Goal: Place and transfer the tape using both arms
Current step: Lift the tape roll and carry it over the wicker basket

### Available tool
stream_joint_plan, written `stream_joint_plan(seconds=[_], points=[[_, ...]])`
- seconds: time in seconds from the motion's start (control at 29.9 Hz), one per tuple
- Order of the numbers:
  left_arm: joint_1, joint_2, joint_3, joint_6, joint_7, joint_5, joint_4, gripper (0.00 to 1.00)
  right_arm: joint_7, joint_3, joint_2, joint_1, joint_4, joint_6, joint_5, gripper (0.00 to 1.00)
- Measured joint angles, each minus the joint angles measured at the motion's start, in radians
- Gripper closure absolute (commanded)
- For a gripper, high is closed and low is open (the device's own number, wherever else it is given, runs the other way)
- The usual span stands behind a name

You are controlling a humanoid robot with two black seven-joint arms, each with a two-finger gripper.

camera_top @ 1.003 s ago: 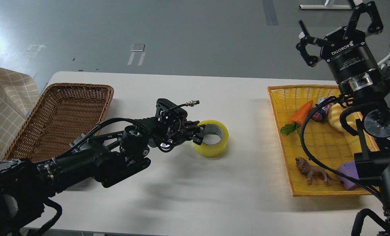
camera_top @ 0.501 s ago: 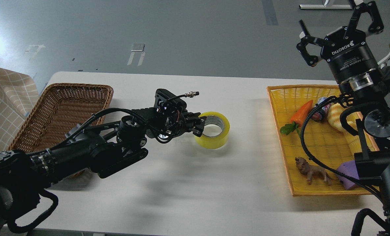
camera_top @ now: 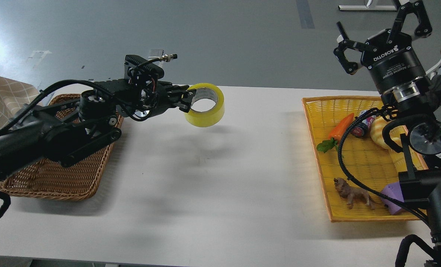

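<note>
The yellow tape roll hangs in the air above the white table, with its grey-white core facing me. My left gripper is shut on the roll's left wall, one finger inside the core. The left arm reaches in from the left over the brown basket. My right gripper is raised at the upper right, above the yellow tray, fingers spread open and empty, far from the tape.
A brown wicker basket sits at the table's left, under my left arm. A yellow tray at the right holds a toy carrot, a toy lion, a purple block and other toys.
My left gripper has lifted the tape off the table and carried it up and to the left, toward the brown basket. The right arm has barely moved.
</note>
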Motion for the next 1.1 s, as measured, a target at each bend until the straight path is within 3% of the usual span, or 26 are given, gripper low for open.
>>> stream_joint_plan(seconds=[0.4,0.6,1.1], points=[[0.009,0.301,0.006,0.012,-0.096,-0.030,-0.003,1.00,0.000,-0.004,0.015,0.003,-0.004,0.000,0.000,0.00],[0.047,0.401,0.010,0.045,-0.120,-0.031,0.000,1.00,0.000,-0.008,0.028,-0.008,-0.005,0.000,0.000,0.00],[0.214,0.459,0.011,0.144,-0.157,-0.066,0.044,1.00,0.000,-0.021,0.030,-0.014,-0.009,0.000,0.001,0.00]])
